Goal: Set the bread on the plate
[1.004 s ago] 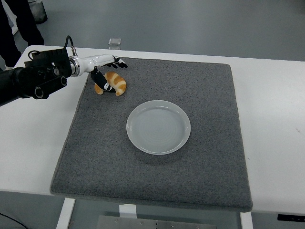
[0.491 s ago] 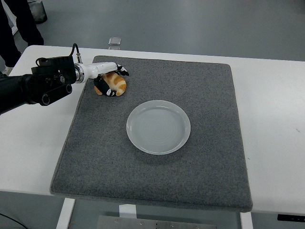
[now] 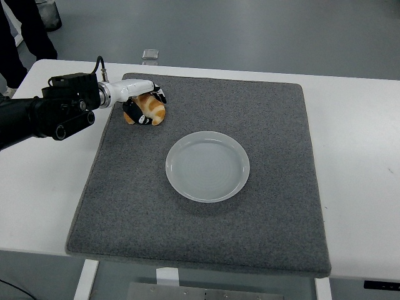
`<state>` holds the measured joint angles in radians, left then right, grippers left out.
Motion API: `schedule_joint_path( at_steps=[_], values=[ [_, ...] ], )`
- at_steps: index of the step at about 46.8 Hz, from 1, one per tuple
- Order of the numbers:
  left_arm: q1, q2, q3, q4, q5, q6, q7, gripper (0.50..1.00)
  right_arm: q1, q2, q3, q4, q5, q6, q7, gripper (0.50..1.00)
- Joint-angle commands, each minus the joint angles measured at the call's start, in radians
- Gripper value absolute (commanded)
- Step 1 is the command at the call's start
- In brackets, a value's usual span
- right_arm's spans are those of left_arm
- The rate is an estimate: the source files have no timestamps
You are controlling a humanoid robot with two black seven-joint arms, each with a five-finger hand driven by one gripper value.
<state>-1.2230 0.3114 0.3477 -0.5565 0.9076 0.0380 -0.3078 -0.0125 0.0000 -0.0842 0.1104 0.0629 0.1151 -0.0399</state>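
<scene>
"While I stood there, the left hand point(image 3: 142, 101) was over at the far left corner of the grey mat point(image 3: 206, 175), right on the bread point(image 3: 148, 109)."

"Did it have hold of it?"

"It looked so. The black fingers point(image 3: 132, 115) were curled round the roll, some over its top and some down its near left side, closed against the crust. The roll itself sat low at the mat; whether it was touching the felt or just off it I could not tell."

"And the plate?"

"The plate point(image 3: 207, 166) lay near the middle of the mat, pale and round, with nothing in it, well apart from the bread, nearer to me and to the right."

"What about the arm?"

"The left arm point(image 3: 37, 115) came in black from the left edge, across the white surface point(image 3: 44, 187), with a white wrist section just before the hand."

"Anything else?"

"A small clear object point(image 3: 150, 55) sat at the far edge of the surface, and a person's dark trouser legs point(image 3: 25, 31) showed at the top left."
</scene>
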Motion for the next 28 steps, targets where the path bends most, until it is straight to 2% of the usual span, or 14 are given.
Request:
schedule_joint_path(
  at_steps=[1, 6, 7, 9, 11, 28],
  values=[
    [-0.004, 0.0, -0.001, 0.0, 0.001, 0.014, -0.002, 0.765, -0.001, 0.0, 0.001, 0.0, 0.0, 0.0, 0.0, 0.952],
    [-0.006, 0.0, -0.001, 0.0, 0.008, 0.019, -0.002, 0.699, 0.0, 0.0, 0.0, 0.0, 0.0, 0.0, 0.0, 0.952],
    [-0.006, 0.002, -0.001, 0.0, 0.008, 0.02, -0.002, 0.667, -0.001, 0.0, 0.0, 0.0, 0.0, 0.0, 0.0, 0.952],
    [-0.007, 0.002, -0.001, 0.0, 0.011, 0.02, -0.002, 0.566, 0.0, 0.0, 0.001, 0.0, 0.0, 0.0, 0.0, 0.954],
    [-0.007, 0.002, -0.001, 0.0, 0.014, 0.02, -0.002, 0.5, -0.001, 0.0, 0.001, 0.0, 0.0, 0.0, 0.0, 0.952],
    [-0.021, 0.0, -0.006, -0.014, 0.019, 0.034, -0.004, 0.5, -0.001, 0.0, 0.0, 0.0, 0.0, 0.0, 0.0, 0.954]
  ],
)
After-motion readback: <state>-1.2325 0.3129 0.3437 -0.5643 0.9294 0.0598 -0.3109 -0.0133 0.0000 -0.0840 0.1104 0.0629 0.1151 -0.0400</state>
